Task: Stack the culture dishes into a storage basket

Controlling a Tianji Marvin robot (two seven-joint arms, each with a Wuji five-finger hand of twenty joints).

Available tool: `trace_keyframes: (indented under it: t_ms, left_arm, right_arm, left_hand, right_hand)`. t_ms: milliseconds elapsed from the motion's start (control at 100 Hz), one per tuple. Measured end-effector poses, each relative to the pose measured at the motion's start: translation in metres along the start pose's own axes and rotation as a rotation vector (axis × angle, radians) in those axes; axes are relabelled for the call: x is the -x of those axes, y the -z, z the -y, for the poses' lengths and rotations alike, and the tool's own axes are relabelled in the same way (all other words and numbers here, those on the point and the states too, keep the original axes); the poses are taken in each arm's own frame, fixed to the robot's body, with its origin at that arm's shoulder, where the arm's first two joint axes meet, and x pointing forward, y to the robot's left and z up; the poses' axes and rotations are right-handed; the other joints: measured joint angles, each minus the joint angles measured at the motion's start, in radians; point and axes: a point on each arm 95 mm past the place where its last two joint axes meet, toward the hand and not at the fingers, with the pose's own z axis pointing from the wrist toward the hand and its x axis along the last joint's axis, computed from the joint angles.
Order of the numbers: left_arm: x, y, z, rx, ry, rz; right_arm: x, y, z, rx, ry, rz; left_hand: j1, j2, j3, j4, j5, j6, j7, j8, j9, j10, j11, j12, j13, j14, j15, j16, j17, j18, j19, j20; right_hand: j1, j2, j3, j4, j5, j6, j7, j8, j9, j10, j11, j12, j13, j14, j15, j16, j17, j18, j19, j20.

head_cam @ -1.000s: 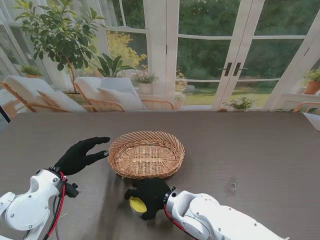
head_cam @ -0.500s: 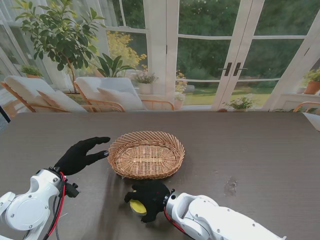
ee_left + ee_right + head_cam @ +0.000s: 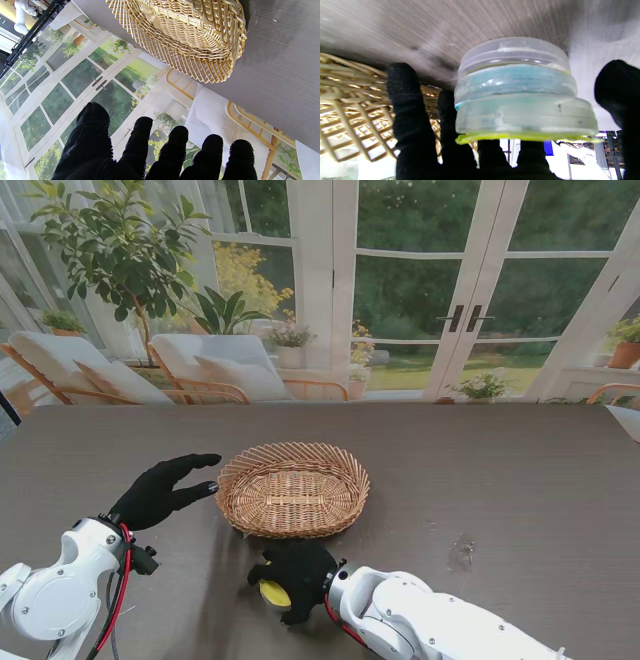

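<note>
Against the frame half a second back, little differs: the right robot hand (image 3: 292,577), at lower centre of the stand view, has shifted only slightly toward the frame's left, and the yellow patch under its palm sits in nearly the same spot. The left robot hand (image 3: 160,490) and the wicker basket (image 3: 293,488) have not moved.

One basket stands at the centre of the counter (image 3: 520,480). One stack of culture dishes (image 3: 520,95) rests on the counter just nearer to me than the basket; the right wrist view shows about three clear layers, the last rimmed in yellow-green. The right robot hand is cupped over this stack, fingers (image 3: 405,105) curled around its side. The left robot hand (image 3: 155,152) holds nothing, fingers spread wide, just beside the basket's (image 3: 190,37) left rim.
</note>
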Motion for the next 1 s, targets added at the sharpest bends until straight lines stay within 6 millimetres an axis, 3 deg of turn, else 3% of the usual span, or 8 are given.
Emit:
trace_keyframes:
  t_ms: [290, 730, 850, 1000]
  left_arm:
    - [0.000, 0.000, 0.000, 0.000, 0.001, 0.000]
    - [0.000, 0.001, 0.000, -0.001, 0.003, 0.000]
    - [0.000, 0.001, 0.001, -0.001, 0.004, 0.001]
    - [0.001, 0.001, 0.001, -0.002, 0.004, 0.001]
  right_arm:
    - [-0.001, -0.003, 0.002, -0.015, 0.006, 0.002]
    - [0.002, -0.009, 0.003, -0.025, -0.020, 0.002]
    - [0.002, -0.011, 0.002, -0.024, -0.034, 0.002]
    - [0.003, -0.011, 0.001, -0.028, -0.039, 0.003]
  left_hand:
    - [0.000, 0.000, 0.000, 0.000, 0.000, 0.000, 0.000, 0.000, 0.000, 0.000, 0.000, 0.000, 0.000, 0.000, 0.000, 0.000, 0.000, 0.000, 0.000, 0.000]
    - [0.000, 0.000, 0.000, 0.000, 0.000, 0.000, 0.000, 0.000, 0.000, 0.000, 0.000, 0.000, 0.000, 0.000, 0.000, 0.000, 0.000, 0.000, 0.000, 0.000]
    - [0.000, 0.000, 0.000, 0.000, 0.000, 0.000, 0.000, 0.000, 0.000, 0.000, 0.000, 0.000, 0.000, 0.000, 0.000, 0.000, 0.000, 0.000, 0.000, 0.000]
    - [0.000, 0.000, 0.000, 0.000, 0.000, 0.000, 0.000, 0.000, 0.000, 0.000, 0.000, 0.000, 0.000, 0.000, 0.000, 0.000, 0.000, 0.000, 0.000, 0.000]
  right_hand:
    - [0.013, 0.000, 0.000, 0.000, -0.004, 0.000, 0.036, 0.014, -0.024, 0.004, 0.042, 0.017, 0.030, 0.000, 0.033, 0.021, 0.000, 0.012, 0.048, 0.000]
    - [0.066, -0.014, 0.002, 0.000, -0.002, -0.003, 0.149, 0.102, -0.047, 0.004, 0.132, 0.101, 0.030, 0.021, 0.123, 0.063, 0.000, 0.013, 0.185, 0.025]
    - [0.088, -0.062, 0.003, 0.000, -0.002, -0.004, 0.163, 0.109, -0.047, 0.004, 0.145, 0.114, 0.030, 0.031, 0.146, 0.074, 0.000, 0.013, 0.197, 0.025]
    - [0.099, -0.065, 0.024, 0.000, -0.022, -0.015, 0.176, 0.109, -0.047, 0.004, 0.146, 0.115, 0.030, 0.032, 0.146, 0.071, 0.000, 0.013, 0.209, 0.025]
